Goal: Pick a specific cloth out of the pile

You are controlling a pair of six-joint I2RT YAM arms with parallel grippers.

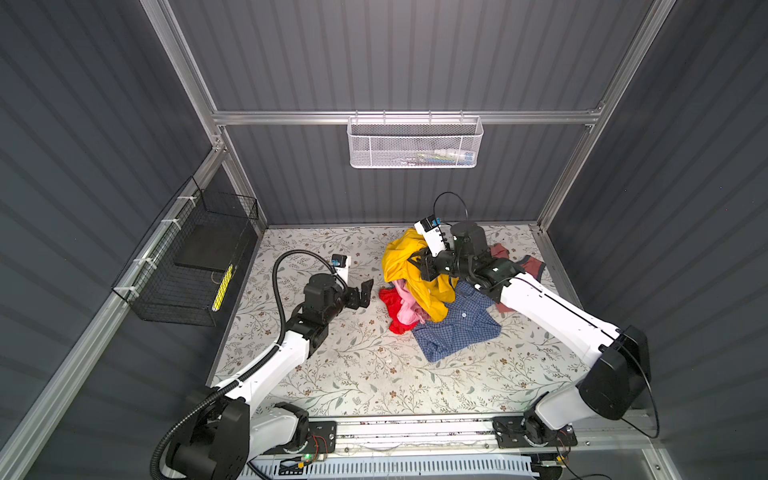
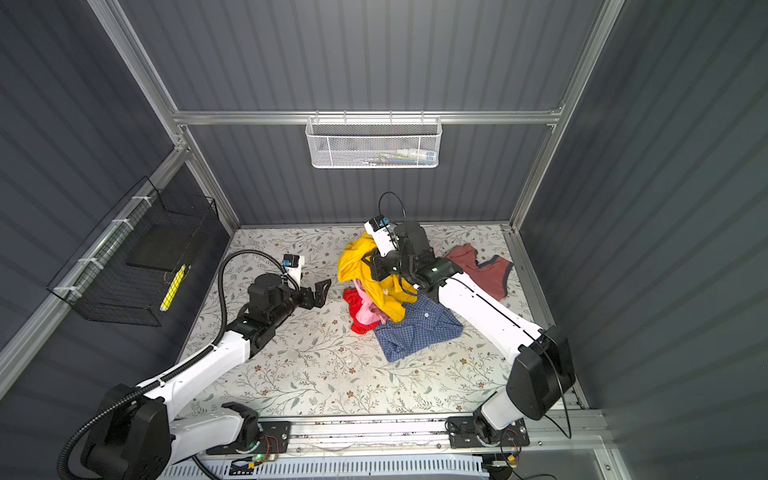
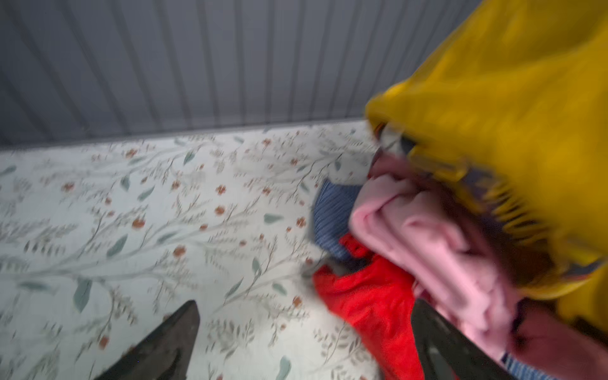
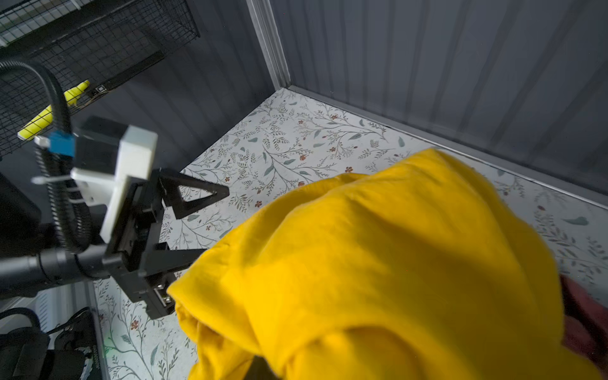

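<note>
Currently, step: judged as drawing the cloth [image 1: 401,266] clear of the pile [image 1: 419,309]; its lower end is not yet free.
Tabletop [image 1: 353,374]: floral sheet carrying the pile.
Shirt [image 1: 457,332]: blue checked, the pile's nearest part, lying flat; the cloth's lower end overlaps its far edge.
Red garment [image 1: 390,311]: left edge of the pile, beneath the pink garment [image 1: 405,301] and the cloth.
Left end effector [image 1: 365,293]: jaws wide apart and empty, just left of the red garment, pointing at the pile. Judged the nearer arm for pinning the other garments.
Cloth: bunched and raised over the pile's far side. Its long axis runs from the grip down toward the near side, onto the shirt.
Right end effector [image 1: 417,262]: closed on the cloth's upper part, fingertips buried in fabric. The cloth hangs below it and to its left, so the coming move is judged to need travel up and away from the pile.
Rose garment [image 2: 486,270]: farthest, behind the right arm, apart from the cloth.
</note>
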